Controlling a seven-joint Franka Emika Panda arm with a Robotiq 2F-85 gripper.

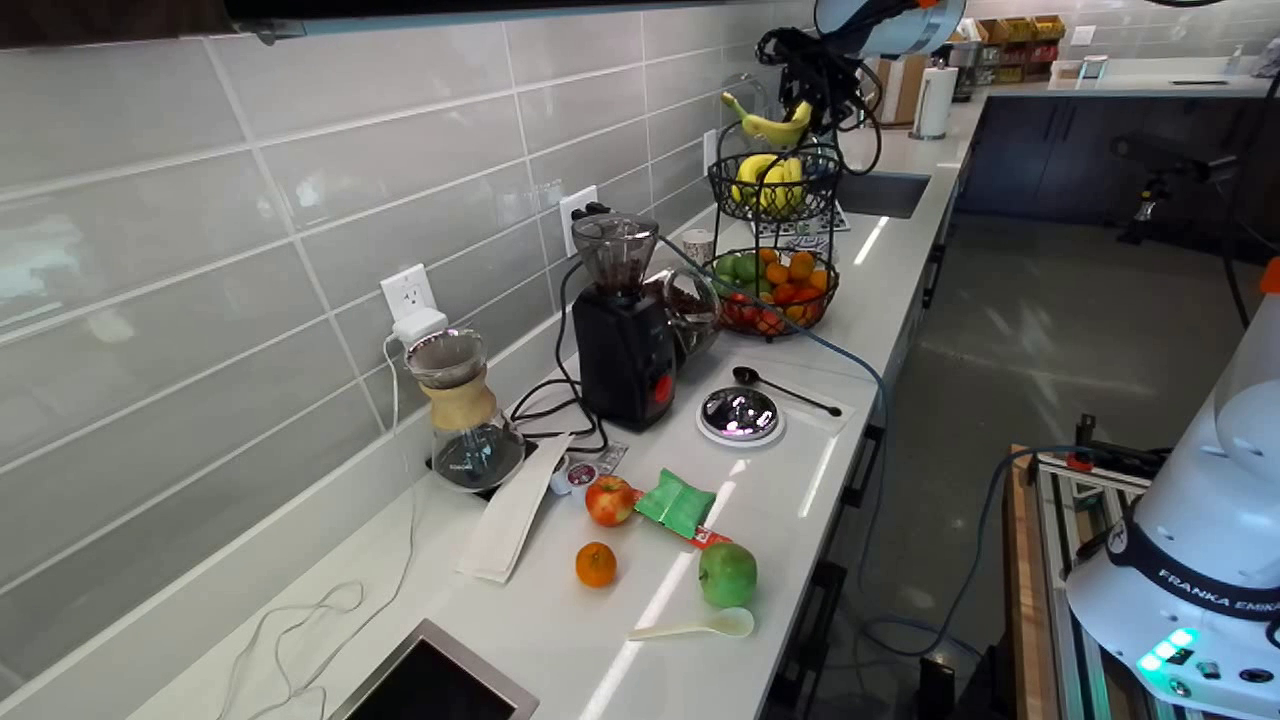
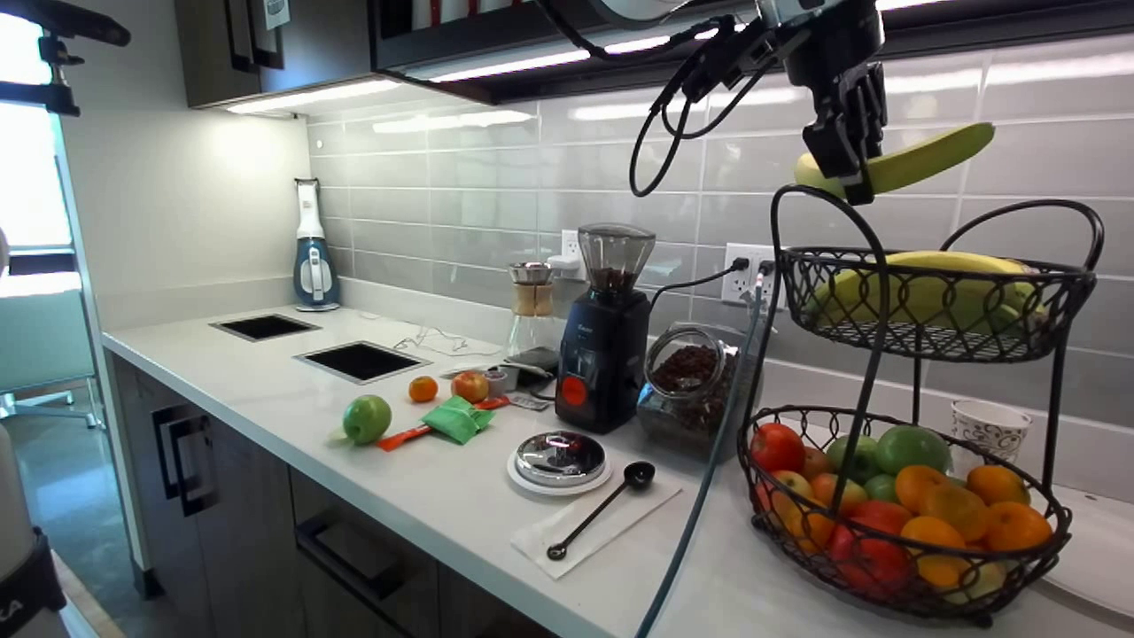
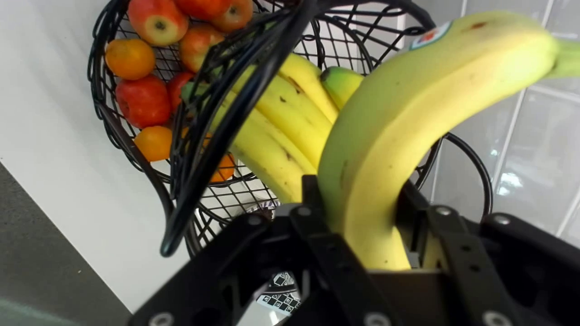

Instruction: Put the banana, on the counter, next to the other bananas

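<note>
The claw (image 3: 358, 199) pinches the banana (image 3: 408, 117) nearer the end away from its stem, holding it above the upper wire basket (image 2: 1076, 282), where the other bananas (image 3: 290, 127) lie; in both exterior views a gap parts it from that bunch. Only the wrist view shows the sticker (image 3: 431, 36) on its skin and both fingers (image 3: 312, 192) against its sides. In an exterior view, a sink (image 1: 885, 195) opens in the counter (image 1: 690, 685) beyond the basket, and a white spoon (image 1: 733, 622) lies near the front edge beside the green apple (image 1: 728, 573). In an exterior view, a blue-and-white vacuum (image 2: 314, 257) stands at the counter's far back corner, two square black insets (image 2: 361, 361) near it.
</note>
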